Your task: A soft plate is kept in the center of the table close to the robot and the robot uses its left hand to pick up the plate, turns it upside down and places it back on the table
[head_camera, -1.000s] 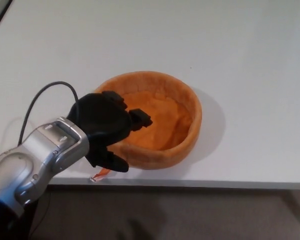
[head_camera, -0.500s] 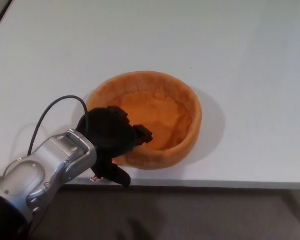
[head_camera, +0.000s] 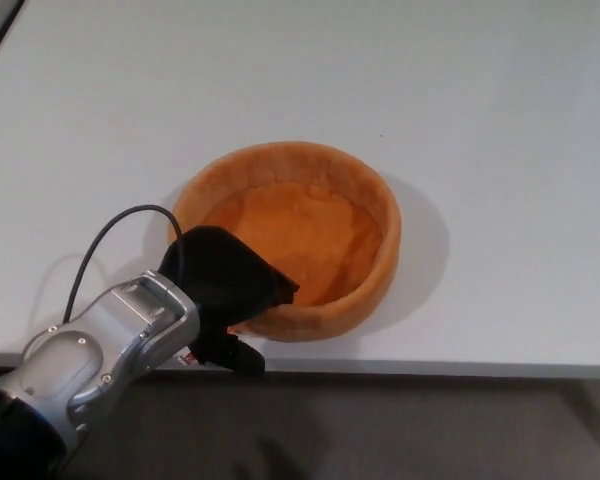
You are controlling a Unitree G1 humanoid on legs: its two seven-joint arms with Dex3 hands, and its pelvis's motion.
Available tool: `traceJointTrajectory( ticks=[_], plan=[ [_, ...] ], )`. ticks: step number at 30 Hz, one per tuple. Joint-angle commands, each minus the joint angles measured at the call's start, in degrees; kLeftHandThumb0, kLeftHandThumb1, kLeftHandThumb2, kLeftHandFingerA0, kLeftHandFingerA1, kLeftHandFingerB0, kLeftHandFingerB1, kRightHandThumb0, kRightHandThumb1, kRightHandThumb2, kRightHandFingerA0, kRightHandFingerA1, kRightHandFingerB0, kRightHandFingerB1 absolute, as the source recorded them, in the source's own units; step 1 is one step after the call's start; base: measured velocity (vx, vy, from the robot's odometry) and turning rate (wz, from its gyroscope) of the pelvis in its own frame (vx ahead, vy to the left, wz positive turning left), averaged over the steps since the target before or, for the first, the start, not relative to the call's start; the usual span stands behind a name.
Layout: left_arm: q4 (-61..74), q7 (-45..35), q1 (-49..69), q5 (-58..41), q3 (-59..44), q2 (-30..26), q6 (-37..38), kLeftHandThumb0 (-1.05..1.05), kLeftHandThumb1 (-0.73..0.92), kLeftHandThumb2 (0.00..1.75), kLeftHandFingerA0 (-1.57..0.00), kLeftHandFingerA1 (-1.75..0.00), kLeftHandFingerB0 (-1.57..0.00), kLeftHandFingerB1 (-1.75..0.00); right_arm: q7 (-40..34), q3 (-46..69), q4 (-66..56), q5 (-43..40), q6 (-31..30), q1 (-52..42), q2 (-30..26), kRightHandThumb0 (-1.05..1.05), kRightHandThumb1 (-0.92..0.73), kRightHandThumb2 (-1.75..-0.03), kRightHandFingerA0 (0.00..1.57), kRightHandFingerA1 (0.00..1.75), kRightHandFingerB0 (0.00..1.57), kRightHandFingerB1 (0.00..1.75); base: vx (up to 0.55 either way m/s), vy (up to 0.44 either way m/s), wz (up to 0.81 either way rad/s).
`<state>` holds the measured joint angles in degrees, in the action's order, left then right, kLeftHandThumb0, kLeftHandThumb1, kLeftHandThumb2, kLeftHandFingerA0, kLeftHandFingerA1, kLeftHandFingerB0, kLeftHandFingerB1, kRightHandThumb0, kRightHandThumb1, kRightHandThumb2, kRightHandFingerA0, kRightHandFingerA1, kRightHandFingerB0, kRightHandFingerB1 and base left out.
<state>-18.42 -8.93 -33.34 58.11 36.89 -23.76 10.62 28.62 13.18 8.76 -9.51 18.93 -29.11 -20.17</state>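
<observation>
fingers of the left robot hand [head_camera: 225, 285] sit over the near-left rim of the soft orange fabric plate [head_camera: 325, 215], a round, high-walled dish; the upper fingers reach over the wall into the hollow, and the lower black digit, probably the thumb, shows below at the table edge, outside the wall; the rim appears pinched between them, though the contact itself is hidden under the black palm, so i judge the robot hand closed on the plate rather than see it plainly; the plate rests upright, open side up, on the white table [head_camera: 480, 100], in the centre near the front edge, not yet lifted;

the step in hand looks like securing the grasp before the lift; to do it well, the hold should take in the full thickness of the wall, since soft fabric will fold and slip from a shallow pinch; the lift should come straight up clear of the table before any wrist roll, so the far rim does not drag or buckle; the plate will likely sag from the held side;

the silver forearm [head_camera: 90, 360] comes in from the lower left, angled up toward the plate, wrist low near the table edge; a black cable [head_camera: 110, 225] loops above it over the table; the right robot hand is not visible.
</observation>
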Motion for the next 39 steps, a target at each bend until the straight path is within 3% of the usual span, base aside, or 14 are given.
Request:
traceJointTrajectory(
  ticks=[1, 6, 10, 12, 16, 17, 25, 26, 28, 29, 36, 37, 38, 39],
  plan=[
    [-2.1, 6.4, -0.4, 2.3, 0.8, 0.7, 0.8, -0.59, 0.48, 0.81, -1.07, -1.34, -0.93, -1.00, 0.4, 0.4, -0.2, -1.0, -0.5, -0.4, -0.4, -0.79, -0.89, -0.68, 0.49, 0.41, 0.31, 0.32, 0.00, 0.000, 0.00],
    [-3.2, 8.7, -1.7, 5.5, 2.7, 0.6, 0.2, -0.52, 0.52, 0.73, -1.01, -1.50, -0.87, -1.25, 0.7, 0.4, 0.5, -0.7, 0.5, -0.3, -0.6, -0.78, -0.89, -0.68, 0.48, 0.41, 0.29, 0.32, 0.00, 0.000, 0.00],
    [-3.2, 8.9, -2.1, 5.9, 3.2, 0.3, 0.3, -0.38, 0.39, 0.86, -1.22, -1.36, -0.92, -1.14, 0.9, 0.4, 0.4, -1.0, 0.0, -0.2, -0.5, -0.78, -0.89, -0.68, 0.48, 0.41, 0.30, 0.32, 0.00, 0.000, 0.00],
    [-3.4, 9.2, -2.2, 5.5, 3.2, 0.2, 0.9, -0.36, 0.56, 0.61, -0.93, -1.68, -0.79, -1.40, 0.9, 0.4, 0.2, -1.0, -0.3, -0.2, -0.5, -0.78, -0.89, -0.68, 0.48, 0.41, 0.30, 0.32, 0.00, 0.000, 0.00],
    [-3.6, 9.9, -2.8, 5.9, 3.6, -0.6, 2.0, -0.37, 0.57, 0.61, -0.93, -1.66, -0.78, -1.36, 0.8, 0.4, 0.4, -0.7, -0.1, -0.1, -0.5, -0.78, -0.89, -0.68, 0.48, 0.41, 0.30, 0.32, 0.00, 0.000, 0.00],
    [-3.4, 9.8, -2.9, 6.2, 3.6, -0.8, 2.0, -0.39, 0.41, 0.87, -1.21, -1.36, -0.88, -1.13, 0.7, 0.4, 0.4, -0.7, -0.1, -0.1, -0.5, -0.78, -0.89, -0.68, 0.49, 0.40, 0.30, 0.31, 0.00, 0.000, 0.00],
    [-3.2, 8.6, -1.8, -0.3, 0.8, 0.9, 4.2, -0.42, 0.40, 0.84, -1.21, -1.40, -0.99, -1.25, 1.0, 0.5, 0.2, -1.1, -0.7, 0.1, -0.5, -0.78, -0.89, -0.68, 0.49, 0.41, 0.30, 0.32, 0.00, 0.000, 0.00],
    [-3.2, 8.7, -1.7, -0.3, 0.8, 1.1, 4.6, -0.39, 0.61, 0.58, -0.91, -1.75, -0.77, -1.58, 1.1, 0.5, 0.5, -1.1, -0.4, 0.1, -0.4, -0.78, -0.89, -0.68, 0.49, 0.41, 0.30, 0.32, 0.00, 0.000, 0.00],
    [-3.1, 9.8, -1.5, -0.2, 0.8, 1.2, 5.3, -0.39, 0.60, 0.58, -0.92, -1.75, -0.78, -1.60, 1.3, 0.5, 0.7, -1.3, -0.2, 0.1, -0.3, -0.78, -0.89, -0.68, 0.49, 0.41, 0.30, 0.32, 0.00, 0.000, 0.00],
    [-3.0, 9.9, -1.5, -0.2, 0.9, 1.3, 5.6, -0.45, 0.40, 0.86, -1.21, -1.41, -1.02, -1.28, 1.3, 0.5, 0.6, -1.4, -0.3, 0.1, -0.4, -0.78, -0.89, -0.68, 0.48, 0.40, 0.29, 0.31, 0.00, 0.000, 0.00],
    [2.3, 6.6, -1.0, -4.1, 0.3, 2.2, 9.0, -0.43, 0.39, 0.84, -1.22, -1.41, -1.03, -1.29, 0.6, 0.5, 0.4, -0.3, 0.1, -0.2, -0.5, -0.78, -0.90, -0.68, 0.50, 0.42, 0.30, 0.32, 0.00, 0.000, 0.00],
    [2.6, 6.4, -1.0, -4.3, 0.3, 2.2, 9.2, -0.45, 0.66, 0.61, -0.91, -1.75, -0.70, -1.75, 0.7, 0.5, 0.6, -0.4, 0.3, -0.2, -0.5, -0.78, -0.90, -0.68, 0.49, 0.42, 0.30, 0.32, 0.00, 0.000, 0.00],
    [2.9, 6.0, -1.1, -4.5, 0.2, 2.2, 9.5, -0.45, 0.66, 0.61, -0.91, -1.75, -0.70, -1.75, 0.9, 0.5, 0.8, -0.4, 0.5, -0.1, -0.5, -0.78, -0.90, -0.68, 0.49, 0.42, 0.30, 0.32, 0.00, 0.000, 0.00],
    [4.2, 3.5, -1.3, -6.6, -0.1, 2.8, 9.9, -0.43, 0.41, 0.86, -1.21, -1.41, -1.04, -1.31, 0.9, 0.5, 0.8, -0.6, 0.3, 0.0, -0.4, -0.79, -0.89, -0.68, 0.50, 0.42, 0.31, 0.32, 0.00, 0.000, 0.00]
  ],
)
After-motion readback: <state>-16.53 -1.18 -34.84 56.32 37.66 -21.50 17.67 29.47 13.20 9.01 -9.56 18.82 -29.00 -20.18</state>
